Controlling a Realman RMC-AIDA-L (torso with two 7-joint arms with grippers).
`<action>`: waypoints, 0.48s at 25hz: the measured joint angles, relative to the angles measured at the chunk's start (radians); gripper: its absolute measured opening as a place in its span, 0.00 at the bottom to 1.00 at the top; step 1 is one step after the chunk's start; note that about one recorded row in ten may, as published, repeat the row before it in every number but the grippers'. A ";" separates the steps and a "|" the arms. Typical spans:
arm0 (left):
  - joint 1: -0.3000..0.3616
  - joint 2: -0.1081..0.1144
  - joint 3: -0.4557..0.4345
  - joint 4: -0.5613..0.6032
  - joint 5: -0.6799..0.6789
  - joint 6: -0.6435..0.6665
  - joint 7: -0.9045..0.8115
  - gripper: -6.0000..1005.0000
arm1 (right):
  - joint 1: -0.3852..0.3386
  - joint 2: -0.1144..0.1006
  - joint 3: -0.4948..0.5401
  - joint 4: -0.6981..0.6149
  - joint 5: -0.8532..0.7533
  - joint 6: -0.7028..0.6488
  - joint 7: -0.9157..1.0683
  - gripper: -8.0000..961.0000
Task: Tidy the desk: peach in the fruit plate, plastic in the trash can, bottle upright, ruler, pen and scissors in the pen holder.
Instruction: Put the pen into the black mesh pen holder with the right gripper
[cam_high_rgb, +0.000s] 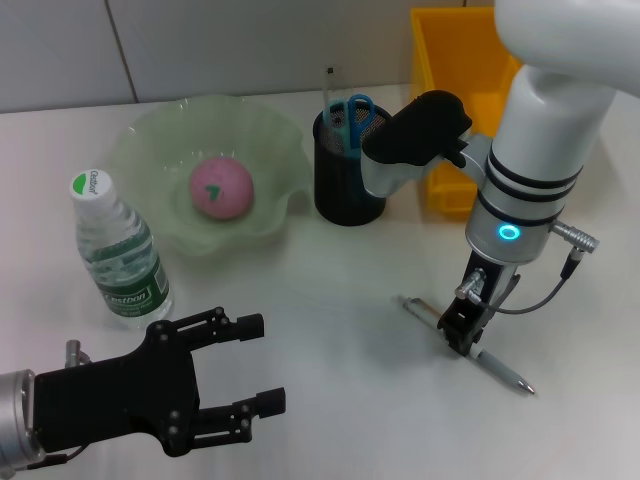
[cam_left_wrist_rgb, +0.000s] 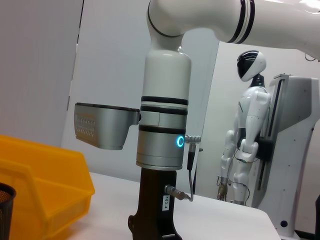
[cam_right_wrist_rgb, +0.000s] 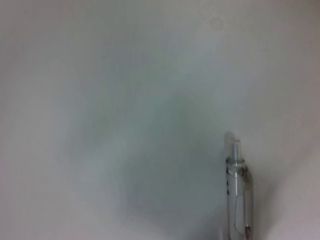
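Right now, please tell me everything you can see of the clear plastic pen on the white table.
The clear plastic pen is slim and see-through, with a silvery tip and a clip. It lies flat on the white table, slanted, one end toward the black mesh pen holder. The right tool stands down over its middle; whether it grips the pen cannot be told.

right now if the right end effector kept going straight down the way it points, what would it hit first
The pen lying on the table. The right end effector points straight down and already sits at the pen's middle; whether it is touching or gripping is unclear.
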 joint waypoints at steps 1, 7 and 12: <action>0.000 0.000 0.000 0.000 0.000 0.000 0.000 0.79 | 0.000 0.000 0.000 -0.001 0.000 -0.001 -0.001 0.13; 0.000 0.000 -0.001 0.000 0.000 0.000 0.000 0.79 | -0.005 -0.006 0.018 -0.037 0.015 -0.006 -0.007 0.13; 0.000 0.002 -0.003 0.000 -0.001 0.000 0.000 0.79 | -0.024 -0.010 0.117 -0.102 0.041 -0.034 -0.076 0.13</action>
